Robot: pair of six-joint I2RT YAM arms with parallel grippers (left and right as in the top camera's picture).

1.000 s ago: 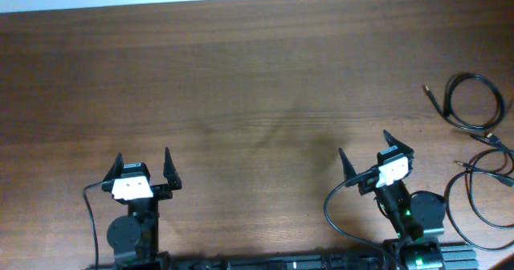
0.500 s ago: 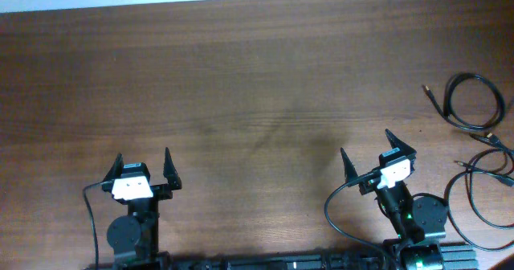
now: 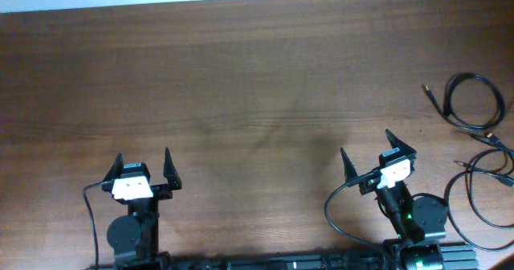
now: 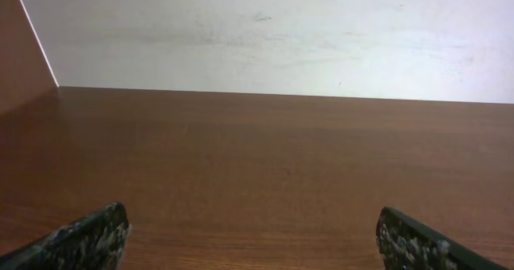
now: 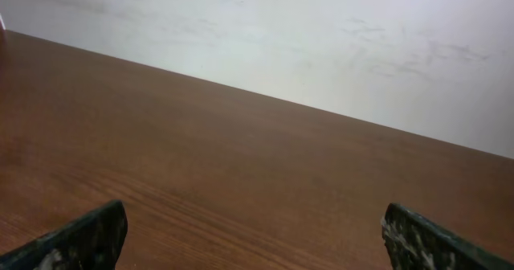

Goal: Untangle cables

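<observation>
Both grippers wide apart and empty; cables off to the right.

The left gripper [image 3: 143, 157] stands with its jaws spread and nothing between them, its fingertips [image 4: 90, 239] framing only bare wooden table [image 4: 281, 165] with a pale wall [image 4: 281, 37] beyond. The right gripper [image 3: 365, 144] is likewise spread and holds nothing. The cables [image 3: 474, 127] lie in loose black loops on the table, well apart from the right gripper, on its outer right side near the table's edge, touched by neither gripper.
</observation>
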